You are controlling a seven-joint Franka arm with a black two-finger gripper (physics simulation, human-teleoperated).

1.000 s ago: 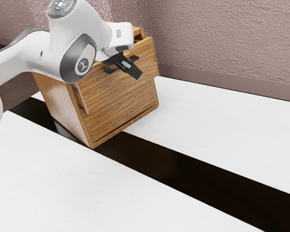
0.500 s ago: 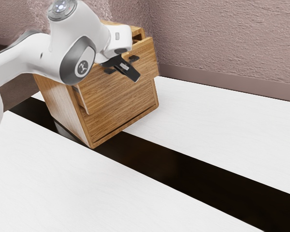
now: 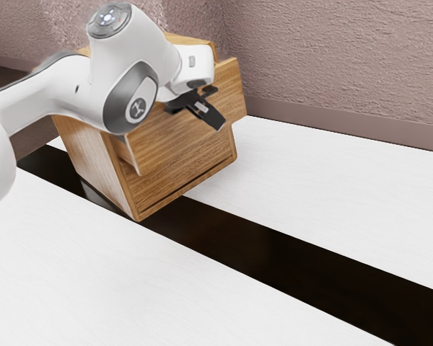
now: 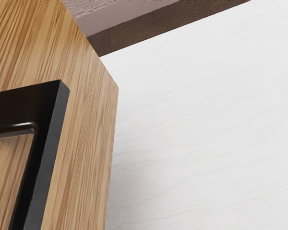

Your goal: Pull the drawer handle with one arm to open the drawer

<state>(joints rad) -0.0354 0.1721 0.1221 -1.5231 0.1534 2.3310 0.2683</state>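
A wooden cabinet (image 3: 94, 158) stands at the back of the white table, on the exterior view's left. Its top drawer (image 3: 187, 137) sticks out a little past the lower drawer front (image 3: 191, 173). The black handle (image 3: 213, 115) runs across the top drawer's face. My gripper (image 3: 193, 101) reaches over the cabinet's top and is at the middle of that handle. In the wrist view the black handle bar (image 4: 43, 143) lies close against the drawer's wood face (image 4: 86, 153), with the white table (image 4: 206, 143) beyond it.
A dark gap (image 3: 274, 252) crosses between the two white table slabs in front of the cabinet. The textured wall (image 3: 346, 50) with its brown baseboard (image 3: 346, 119) runs behind. Open white table (image 3: 346, 187) lies to the exterior view's right of the drawer.
My hand has moved toward the exterior view's right, and the top drawer has slid out with it, now standing proud of the lower drawer front.
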